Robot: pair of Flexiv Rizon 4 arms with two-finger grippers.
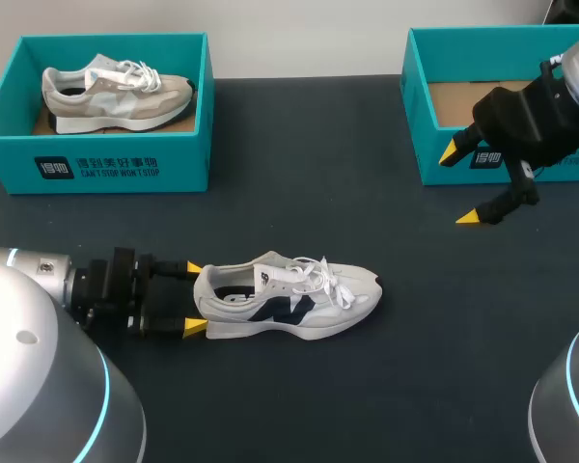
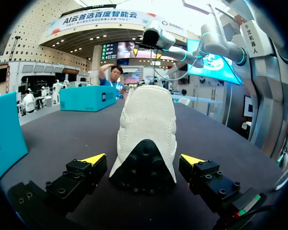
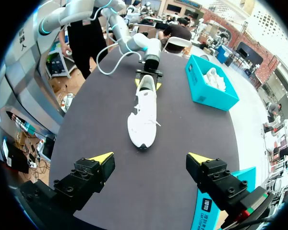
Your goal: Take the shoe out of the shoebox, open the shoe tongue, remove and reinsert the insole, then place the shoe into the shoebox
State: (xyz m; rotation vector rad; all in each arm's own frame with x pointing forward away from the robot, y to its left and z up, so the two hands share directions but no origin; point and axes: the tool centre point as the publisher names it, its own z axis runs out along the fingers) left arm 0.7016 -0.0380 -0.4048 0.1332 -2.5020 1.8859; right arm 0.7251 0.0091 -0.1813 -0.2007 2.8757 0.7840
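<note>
Straddling shoe (image 1: 289,299) heel: left gripper (image 1: 194,297).

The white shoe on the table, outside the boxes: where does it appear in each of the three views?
Head view: the white shoe lies in the table's lower middle, its heel between the open fingers of the left gripper.
Left wrist view: straight ahead, heel nearest, between that gripper's fingers.
Right wrist view: well ahead of the right gripper, toe nearest, apart from it.
Shared landmark: the left gripper at the shoe's heel.

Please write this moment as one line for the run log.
shoe: on table; left hand: open, around heel; right hand: open, by right box
</note>
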